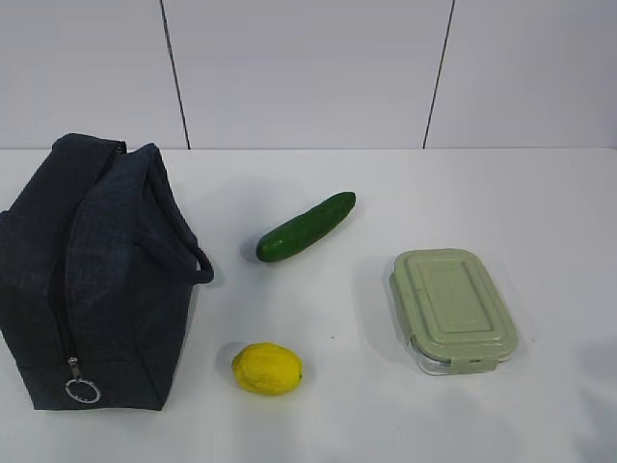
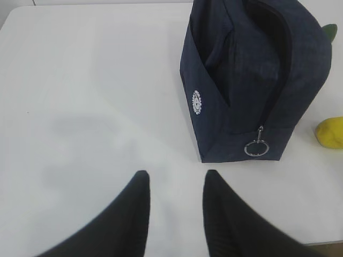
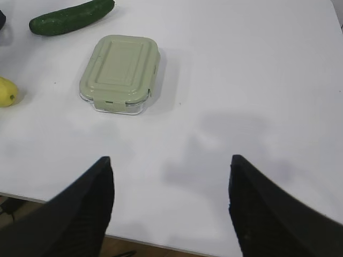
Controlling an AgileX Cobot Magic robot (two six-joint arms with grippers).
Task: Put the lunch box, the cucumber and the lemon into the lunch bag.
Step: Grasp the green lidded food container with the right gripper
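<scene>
In the exterior view nothing had yet gone into the boxy dark navy fabric lunch bag (image 1: 92, 280), which stood at the left edge of the white table (image 1: 386, 405) with its zipper drawn shut down to a metal ring pull (image 1: 83, 390). The smooth dark green cucumber (image 1: 306, 227) lay near the table's middle, the small bright yellow lemon (image 1: 267, 368) toward the front edge, and the clear glass lunch box with its pale sage-green snap-lock lid (image 1: 453, 309) toward the right edge, all three well apart. All three items, and opening the bag, appeared to remain.

In the left wrist view the left claw (image 2: 174, 184) hung with fingers apart, empty, near the bag's end; a small white round logo (image 2: 196, 101) showed there, its writing too small to read.

In the right wrist view the right claw (image 3: 171, 166) stood wide apart, empty, well short of the lunch box. No writing showed on the lid.
</scene>
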